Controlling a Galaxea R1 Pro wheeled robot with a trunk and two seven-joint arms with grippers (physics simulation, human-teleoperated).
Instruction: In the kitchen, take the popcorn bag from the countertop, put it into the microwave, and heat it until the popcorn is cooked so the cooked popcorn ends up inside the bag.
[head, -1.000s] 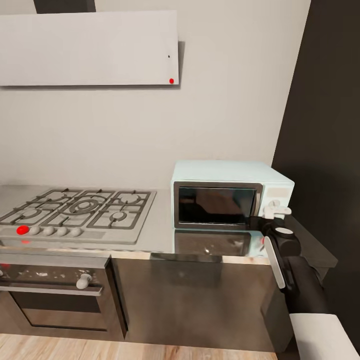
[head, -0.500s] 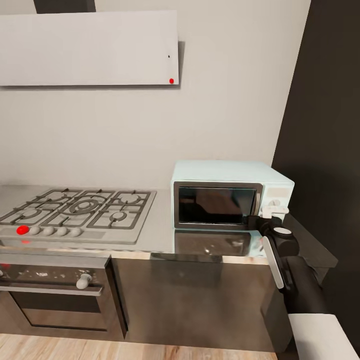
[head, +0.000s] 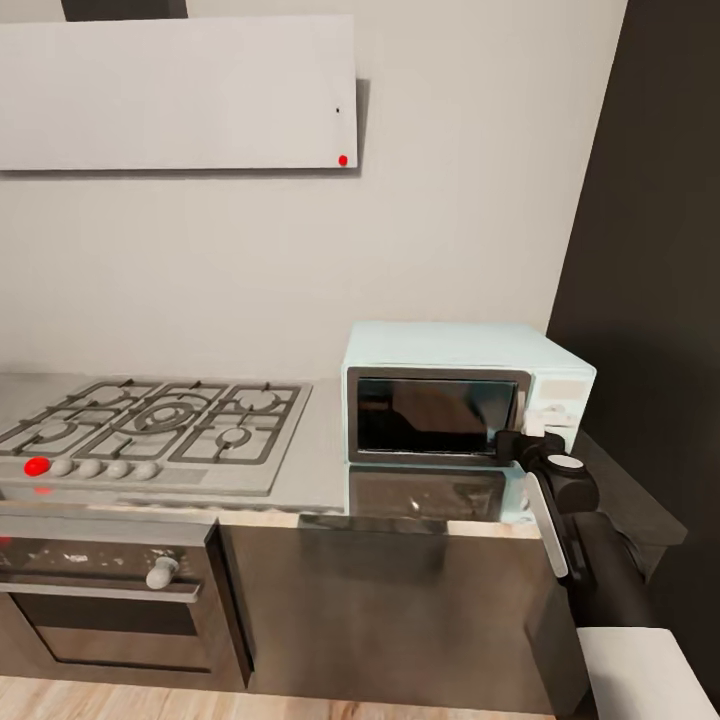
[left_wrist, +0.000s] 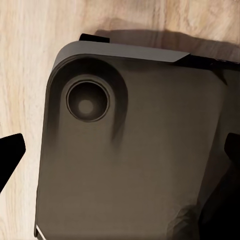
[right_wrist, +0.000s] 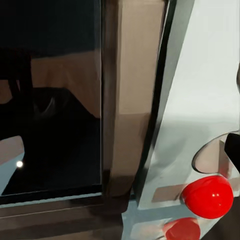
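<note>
A pale wall (head: 250, 260) fills the back of the head view, with a dark panel (head: 660, 250) rising at the right and a flat white hood (head: 175, 95) mounted high at the left. Below runs the grey glossy countertop (head: 325, 470) over dark cabinet fronts (head: 390, 610), a strip of wooden floor (head: 150, 700) showing at the bottom. A gas hob (head: 150, 430) with grey grates sits at the left, a built-in oven (head: 100, 600) beneath it. The mint-blue microwave (head: 465, 400) stands at the right end of the countertop, door closed, dark window facing out — the popcorn bag cannot be made out anywhere. The right arm reaches up to the microwave's front, the right gripper (head: 522, 442) at the seam between door frame and knob panel; whether its fingers are apart or together cannot be told. In the right wrist view a red knob (right_wrist: 207, 195) sits beside the steel door frame (right_wrist: 132, 100). The left gripper (left_wrist: 120, 155) hangs over the robot's dark base (left_wrist: 130, 150) — its fingers are apart.
</note>
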